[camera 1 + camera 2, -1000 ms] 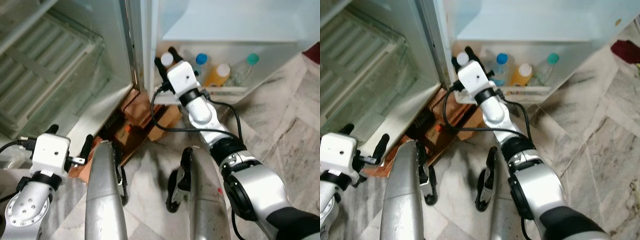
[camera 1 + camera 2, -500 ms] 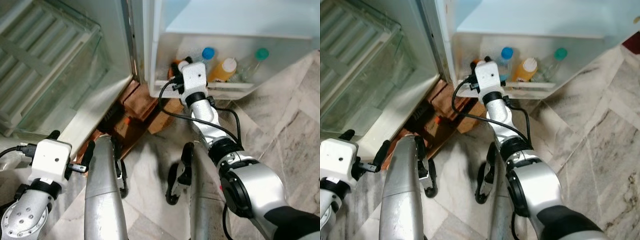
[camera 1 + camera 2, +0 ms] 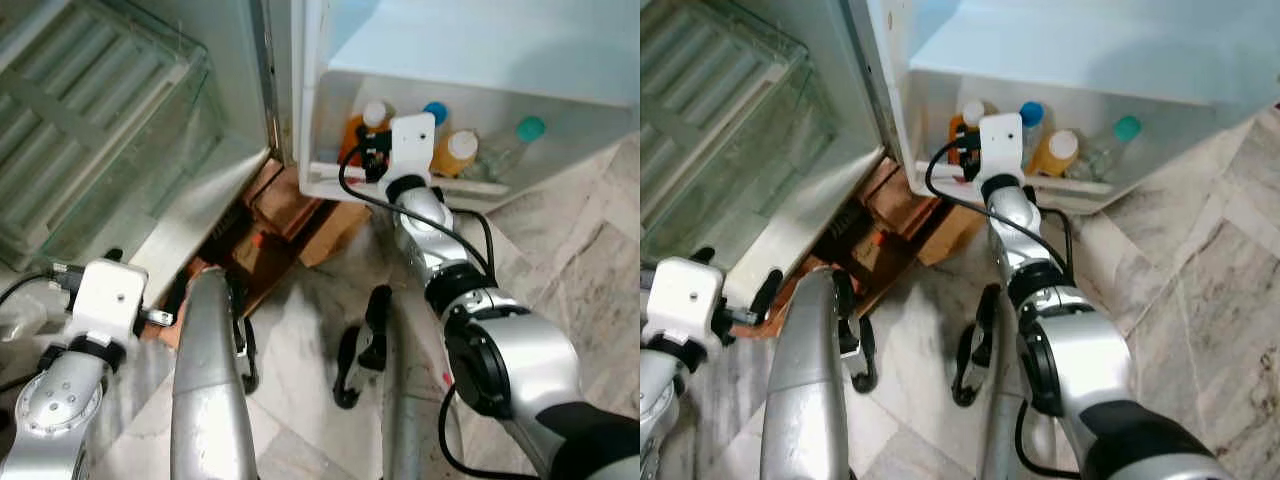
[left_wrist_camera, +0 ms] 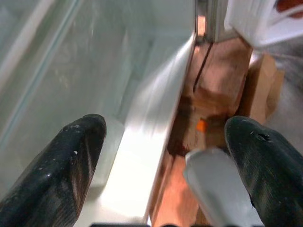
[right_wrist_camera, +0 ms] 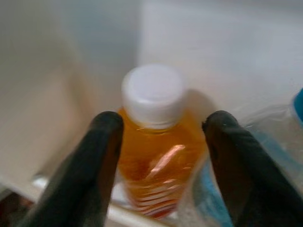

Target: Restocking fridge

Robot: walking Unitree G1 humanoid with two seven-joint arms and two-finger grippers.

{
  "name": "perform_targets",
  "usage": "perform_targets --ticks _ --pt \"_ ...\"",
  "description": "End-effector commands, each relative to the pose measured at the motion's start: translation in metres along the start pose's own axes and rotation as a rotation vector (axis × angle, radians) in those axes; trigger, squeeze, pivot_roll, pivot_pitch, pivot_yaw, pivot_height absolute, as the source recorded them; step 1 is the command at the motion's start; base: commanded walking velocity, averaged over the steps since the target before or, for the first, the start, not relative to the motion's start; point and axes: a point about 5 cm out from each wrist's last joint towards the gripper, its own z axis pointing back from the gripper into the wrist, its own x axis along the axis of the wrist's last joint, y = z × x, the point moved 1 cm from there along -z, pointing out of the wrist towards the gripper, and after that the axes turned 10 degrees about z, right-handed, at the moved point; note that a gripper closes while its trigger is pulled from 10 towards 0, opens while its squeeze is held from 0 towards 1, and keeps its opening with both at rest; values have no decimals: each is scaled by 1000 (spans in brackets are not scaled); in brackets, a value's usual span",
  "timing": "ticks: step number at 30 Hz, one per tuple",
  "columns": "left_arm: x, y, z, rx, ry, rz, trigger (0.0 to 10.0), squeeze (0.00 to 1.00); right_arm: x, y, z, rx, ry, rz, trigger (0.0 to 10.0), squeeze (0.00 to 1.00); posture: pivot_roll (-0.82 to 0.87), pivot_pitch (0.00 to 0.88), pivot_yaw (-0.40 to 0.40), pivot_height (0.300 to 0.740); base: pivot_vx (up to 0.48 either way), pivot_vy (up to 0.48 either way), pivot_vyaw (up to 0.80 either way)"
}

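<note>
Upper left of the head views: the open fridge (image 3: pixel 150 160) interior shows glass shelving and a pale lower ledge. Below it, at lower left, the left gripper (image 4: pixel 165 156) hangs idle near the fridge's bottom edge, jaws released and spread wide with nothing between them. In the left wrist view, its two black fingers (image 4: pixel 71 161) frame the ledge and the brown cardboard (image 3: pixel 290 215) lying on the floor under the fridge.

Centre of frame: the cardboard pieces sit at the foot of the fridge, between the cabinet and the door, on the marble floor (image 3: pixel 590 260).

Upper centre to upper right: the fridge door (image 3: pixel 480 50) stands open, and its white bottom shelf (image 3: pixel 330 180) holds a row of bottles. At the left end of the shelf stands the orange bottle (image 5: pixel 156 156) with a white cap, upright, against the shelf's left corner. The right gripper (image 5: pixel 161 142) is reached into the shelf at this bottle. In the right wrist view, its fingers (image 5: pixel 94 161) flank the bottle on both sides, jaws parted; whether the pads press the bottle cannot be told.

Just right of it stands a clear bottle with a blue cap (image 3: pixel 435 108), then a second orange bottle with a white cap (image 3: pixel 458 150), then a clear bottle with a green cap (image 3: pixel 528 130) at the right end.
</note>
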Motion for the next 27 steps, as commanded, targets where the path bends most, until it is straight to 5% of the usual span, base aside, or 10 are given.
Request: perform_targets --ticks 1,12,20,21,22,23,27 --pt "-11 4 0 9 39 -10 10000 0 -9 4 3 53 34 -42 10000 1000 197 398 -74 576 0 0 0" --pt "-14 -5 -38 -6 -19 17 10000 0 7 7 2 312 -66 -26 10000 1000 125 250 -92 576 0 0 0" --pt "-14 -11 -66 -19 -60 46 10000 0 -11 11 24 381 -102 19 10000 1000 68 132 -79 576 0 0 0" --pt "-13 -11 -69 -16 -66 56 10000 0 -15 10 30 369 -106 24 10000 737 61 114 -76 576 0 0 0" --pt "-13 -11 -71 -14 -72 62 10000 0 -17 9 34 363 -109 26 10000 737 61 114 -76 576 0 0 0" --pt "-12 -11 -75 -12 -78 72 10000 0 -21 7 38 336 -108 30 10000 0 51 90 -70 576 0 0 0" --pt "-7 -13 -85 -19 -108 84 10000 0 -29 -3 56 201 -114 -52 10000 0 36 56 -55 576 0 0 0"
